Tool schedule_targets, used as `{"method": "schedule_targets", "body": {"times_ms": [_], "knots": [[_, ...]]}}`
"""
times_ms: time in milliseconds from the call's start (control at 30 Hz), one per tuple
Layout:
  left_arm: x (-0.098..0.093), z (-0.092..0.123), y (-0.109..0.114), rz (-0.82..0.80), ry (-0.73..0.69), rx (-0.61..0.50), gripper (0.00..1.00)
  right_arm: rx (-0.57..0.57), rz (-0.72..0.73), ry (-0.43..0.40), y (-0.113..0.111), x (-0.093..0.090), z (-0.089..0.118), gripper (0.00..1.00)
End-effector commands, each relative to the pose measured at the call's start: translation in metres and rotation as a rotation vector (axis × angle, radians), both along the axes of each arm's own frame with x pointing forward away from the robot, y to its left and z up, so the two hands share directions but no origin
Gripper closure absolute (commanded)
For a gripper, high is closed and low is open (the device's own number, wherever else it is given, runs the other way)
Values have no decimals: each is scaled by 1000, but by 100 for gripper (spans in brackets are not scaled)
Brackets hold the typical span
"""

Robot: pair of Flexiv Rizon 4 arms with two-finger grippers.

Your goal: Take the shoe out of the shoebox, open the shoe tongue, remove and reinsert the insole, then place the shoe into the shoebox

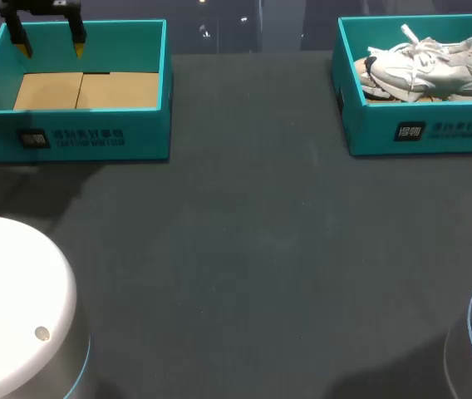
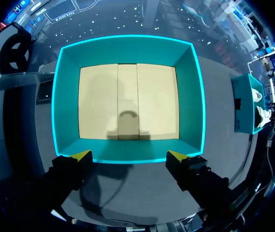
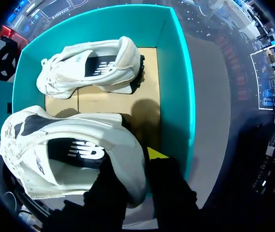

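My right gripper [image 3: 132,166] sits closed on the heel of the near sneaker [image 3: 74,154], one finger down inside the collar and the other against the outside of the heel. That sneaker is upright in the right shoebox [image 3: 177,72], beside a second sneaker [image 3: 94,65] further ahead. My left gripper [image 2: 135,157] hangs with its jaws wide apart and nothing between them, over the empty shoebox [image 2: 128,44] at the table's [image 1: 236,249] other end.

I judge the sneaker light, with a soft upper that will fold under pressure but a stiffer heel, so the heel is a fair place to hold; it may swing toe-down when raised. The loose laces could snag on the other shoe or the box wall. The insole is likely thin and floppy, best pinched at its heel edge.

The inner fingertip is buried in the shoe, so I cannot check its bite. The insole is in sight, but the head view shows only a bit of the right gripper
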State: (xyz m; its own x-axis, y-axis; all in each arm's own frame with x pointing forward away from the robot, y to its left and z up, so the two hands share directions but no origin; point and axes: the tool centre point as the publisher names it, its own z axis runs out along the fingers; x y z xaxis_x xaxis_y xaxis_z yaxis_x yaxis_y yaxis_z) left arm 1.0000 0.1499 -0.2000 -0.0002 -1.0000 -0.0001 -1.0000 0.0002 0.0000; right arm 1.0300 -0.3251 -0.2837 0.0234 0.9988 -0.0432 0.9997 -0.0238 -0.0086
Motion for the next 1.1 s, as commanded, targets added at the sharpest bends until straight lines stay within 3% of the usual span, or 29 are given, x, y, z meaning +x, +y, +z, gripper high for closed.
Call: {"method": "schedule_targets", "body": {"times_ms": [33, 300, 600, 867, 1100], "knots": [[0, 0, 0, 0, 0, 0, 0, -26, -2, -25, 9, -7, 32, 100], [0, 0, 0, 0, 0, 0, 0, -83, 4, -86, 26, -20, 84, 100], [0, 0, 0, 0, 0, 0, 0, -120, 17, -146, 60, -53, 123, 100], [0, 0, 0, 0, 0, 0, 0, -159, -8, -201, 105, -95, 138, 100], [0, 0, 0, 0, 0, 0, 0, -193, -34, -245, 155, -136, 137, 100]]}}
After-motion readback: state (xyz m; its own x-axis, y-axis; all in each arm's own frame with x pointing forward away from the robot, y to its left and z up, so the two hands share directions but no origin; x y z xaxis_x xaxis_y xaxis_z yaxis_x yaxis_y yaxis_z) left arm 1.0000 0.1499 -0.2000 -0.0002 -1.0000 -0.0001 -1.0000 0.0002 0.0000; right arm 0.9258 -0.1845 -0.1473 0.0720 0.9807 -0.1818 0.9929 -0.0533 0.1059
